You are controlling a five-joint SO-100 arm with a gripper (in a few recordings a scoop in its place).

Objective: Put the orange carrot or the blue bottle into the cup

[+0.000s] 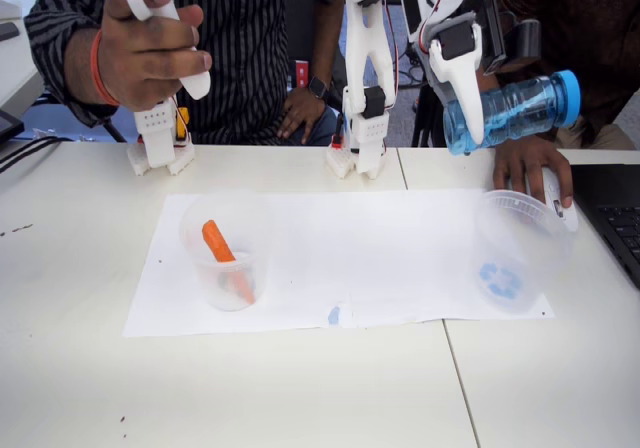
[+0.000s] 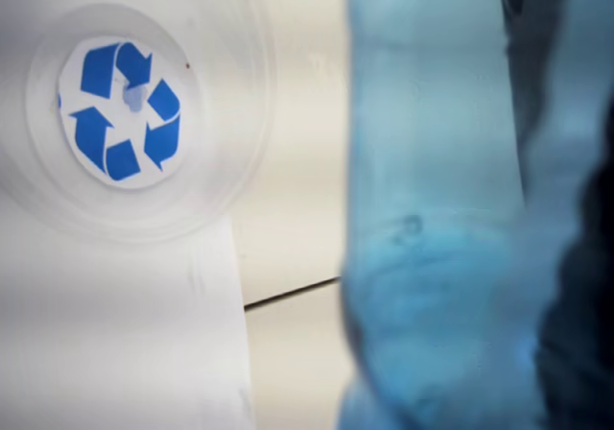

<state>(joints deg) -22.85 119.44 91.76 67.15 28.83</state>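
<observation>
My gripper (image 1: pixel 472 103) is shut on the blue bottle (image 1: pixel 515 111), which it holds sideways in the air, cap pointing right, above the table's far right. In the wrist view the blue bottle (image 2: pixel 441 219) is a blurred blue mass across the right half. Below and a little in front stands the cup (image 1: pixel 520 253), clear and wide, with a blue recycling mark on its base; the cup (image 2: pixel 125 113) appears at the upper left of the wrist view. The orange carrot (image 1: pixel 220 248) leans inside another clear cup (image 1: pixel 225 258) on the left of the paper.
A white paper sheet (image 1: pixel 340 258) covers the middle of the table. A person's hand (image 1: pixel 535 168) rests on the table just behind the cup. A laptop (image 1: pixel 615 218) lies at the right edge. The arm's base (image 1: pixel 362 148) stands at the back centre.
</observation>
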